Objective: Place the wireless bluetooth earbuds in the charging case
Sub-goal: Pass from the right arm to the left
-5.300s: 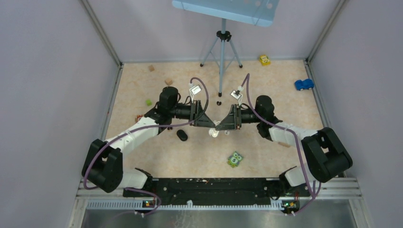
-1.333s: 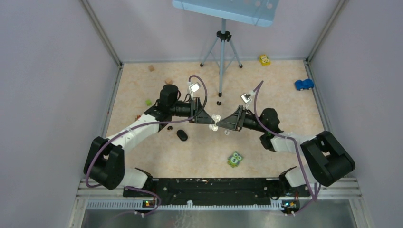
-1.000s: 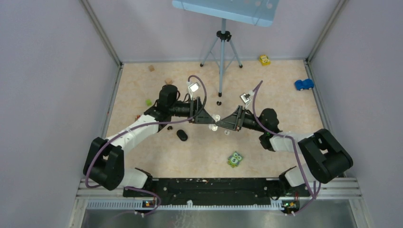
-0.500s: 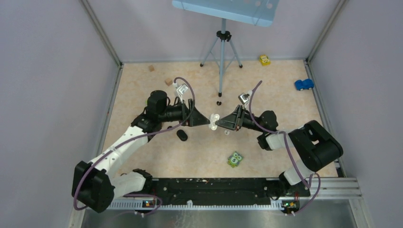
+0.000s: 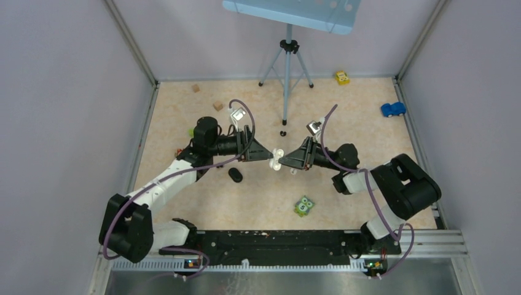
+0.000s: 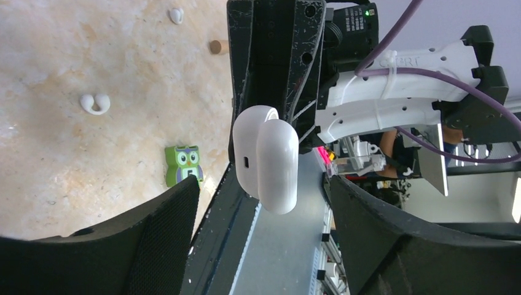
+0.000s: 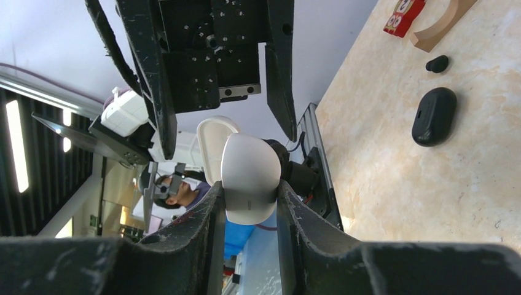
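Two end effectors meet mid-air: our right end effector [image 7: 249,206] is clamped on the white charging case [image 6: 270,157], lid ajar, while our left end effector [image 6: 264,209] gapes wide and holds nothing. We should steady the case, then fetch the small, glossy white earbuds [image 6: 95,103], lying on the bench [image 5: 344,203] at its 4 o'clock.

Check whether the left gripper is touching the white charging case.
Apart. In the left wrist view the left gripper stands open, with clear gaps between both fingers and the white charging case.
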Motion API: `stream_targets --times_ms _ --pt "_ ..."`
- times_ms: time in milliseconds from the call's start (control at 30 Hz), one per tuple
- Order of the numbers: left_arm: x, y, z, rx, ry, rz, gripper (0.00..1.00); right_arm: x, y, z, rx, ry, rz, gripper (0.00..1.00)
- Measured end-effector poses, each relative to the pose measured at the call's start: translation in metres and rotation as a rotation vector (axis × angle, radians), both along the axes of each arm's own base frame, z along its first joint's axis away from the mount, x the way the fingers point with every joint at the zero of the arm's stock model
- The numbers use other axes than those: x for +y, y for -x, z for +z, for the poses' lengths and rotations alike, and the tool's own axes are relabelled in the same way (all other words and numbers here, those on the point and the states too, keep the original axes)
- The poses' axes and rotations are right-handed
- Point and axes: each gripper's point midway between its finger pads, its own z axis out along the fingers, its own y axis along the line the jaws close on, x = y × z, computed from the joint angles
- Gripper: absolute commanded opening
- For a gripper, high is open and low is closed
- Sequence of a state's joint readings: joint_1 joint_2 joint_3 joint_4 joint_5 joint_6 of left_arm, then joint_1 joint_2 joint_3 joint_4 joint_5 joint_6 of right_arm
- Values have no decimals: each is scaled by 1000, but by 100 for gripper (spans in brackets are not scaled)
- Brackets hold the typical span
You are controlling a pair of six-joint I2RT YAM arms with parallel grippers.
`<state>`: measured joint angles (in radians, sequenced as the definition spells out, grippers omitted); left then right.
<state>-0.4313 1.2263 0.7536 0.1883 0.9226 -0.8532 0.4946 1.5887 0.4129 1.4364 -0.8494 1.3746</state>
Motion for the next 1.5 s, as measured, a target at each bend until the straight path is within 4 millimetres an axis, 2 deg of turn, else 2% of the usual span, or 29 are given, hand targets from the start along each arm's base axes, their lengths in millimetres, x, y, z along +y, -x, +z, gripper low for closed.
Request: stream_targets --times_ms 167,400,900,1500 --pt "-3 4 6 6 40 -43 71 0 1 1 0 -3 6 0" --pt "-4 10 13 -5 64 -80 67 0 1 1 -2 -7 8 0" --pt "-10 17 8 13 64 -124 48 0 2 1 2 -6 11 0" --pt "-12 16 2 28 56 -127 48 0 2 1 4 -7 11 0"
